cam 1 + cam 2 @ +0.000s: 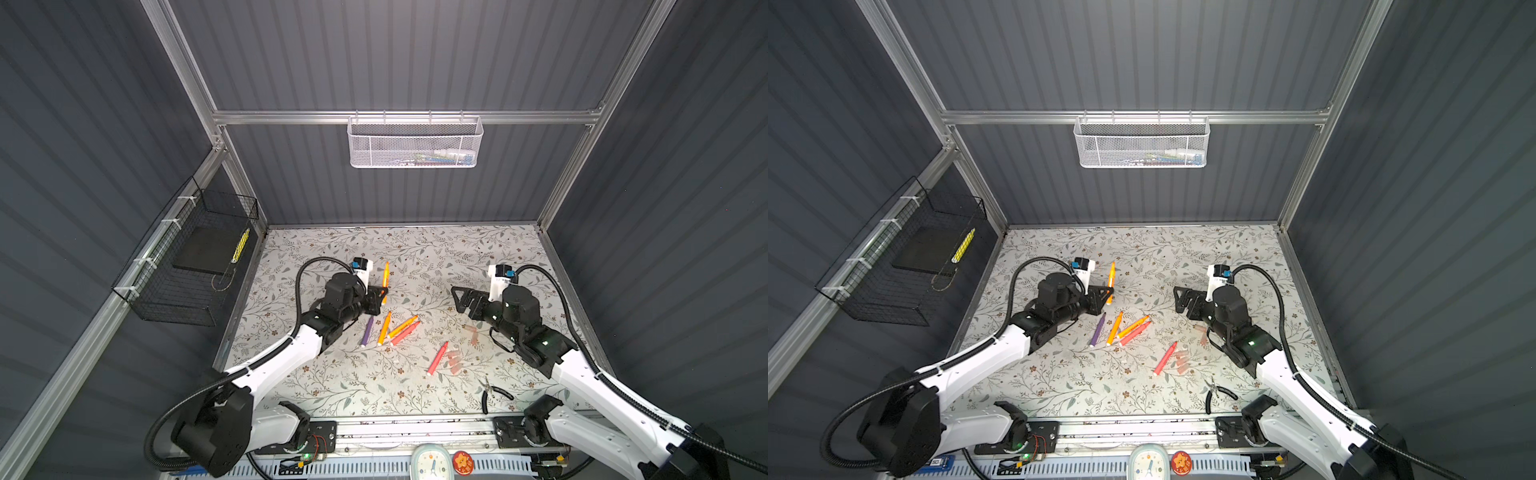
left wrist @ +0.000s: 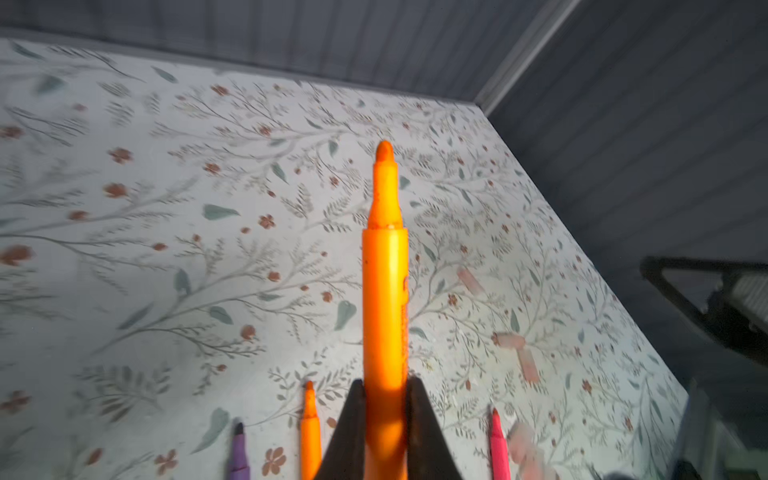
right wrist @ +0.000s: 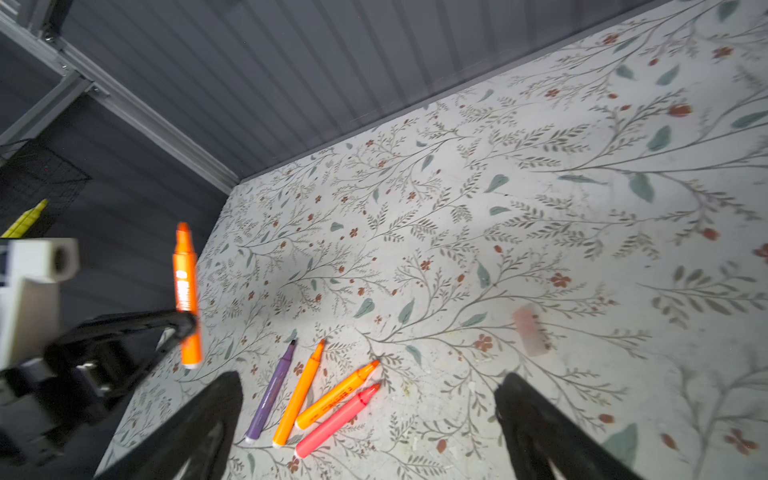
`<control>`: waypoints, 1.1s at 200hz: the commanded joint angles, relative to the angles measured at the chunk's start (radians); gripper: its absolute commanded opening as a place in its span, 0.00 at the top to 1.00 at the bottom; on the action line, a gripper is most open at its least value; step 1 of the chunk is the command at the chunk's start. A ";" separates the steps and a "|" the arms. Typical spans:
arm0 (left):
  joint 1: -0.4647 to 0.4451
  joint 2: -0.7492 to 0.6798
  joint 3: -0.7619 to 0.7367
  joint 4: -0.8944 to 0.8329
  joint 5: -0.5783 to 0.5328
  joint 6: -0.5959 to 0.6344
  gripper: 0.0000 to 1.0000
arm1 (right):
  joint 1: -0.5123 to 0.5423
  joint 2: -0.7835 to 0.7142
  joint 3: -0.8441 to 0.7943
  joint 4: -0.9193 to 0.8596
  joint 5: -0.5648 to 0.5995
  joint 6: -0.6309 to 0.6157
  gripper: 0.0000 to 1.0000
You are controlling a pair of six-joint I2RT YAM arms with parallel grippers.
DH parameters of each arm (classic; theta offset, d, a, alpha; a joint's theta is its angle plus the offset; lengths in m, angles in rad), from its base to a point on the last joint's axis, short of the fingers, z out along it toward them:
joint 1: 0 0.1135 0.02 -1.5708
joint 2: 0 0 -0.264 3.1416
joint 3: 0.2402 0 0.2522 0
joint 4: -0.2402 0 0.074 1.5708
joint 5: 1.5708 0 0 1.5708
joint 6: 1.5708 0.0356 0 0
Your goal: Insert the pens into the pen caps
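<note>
Orange pen (image 1: 386, 272), left of centre, tip pointing far, pinched low on its barrel by my left pincer (image 1: 383, 291) | right pincer (image 1: 457, 300) spread wide, empty, near the pen caps (image 1: 471, 332) on the counter (image 1: 415, 249), right side | step: pen picked, uncapped | next, as I judge it: right grabs the pen, then left lets go
</note>
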 commanded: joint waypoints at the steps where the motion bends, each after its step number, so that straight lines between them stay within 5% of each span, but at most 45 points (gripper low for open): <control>1: -0.049 0.033 0.009 0.151 0.193 0.099 1.00 | 0.042 0.033 -0.037 0.155 -0.115 0.032 0.10; 97: -0.238 0.096 0.051 0.102 0.098 0.221 1.00 | 0.150 0.186 -0.033 0.318 -0.226 0.106 0.41; 161: -0.264 0.077 0.038 0.119 0.060 0.230 1.00 | 0.172 0.211 -0.036 0.311 -0.162 0.114 0.63; 203: -0.270 0.073 0.042 0.116 0.079 0.229 1.00 | 0.174 0.246 -0.015 0.273 -0.119 0.099 0.66; 220: -0.271 0.071 0.043 0.117 0.083 0.229 1.00 | 0.176 0.266 -0.003 0.269 -0.114 0.089 0.76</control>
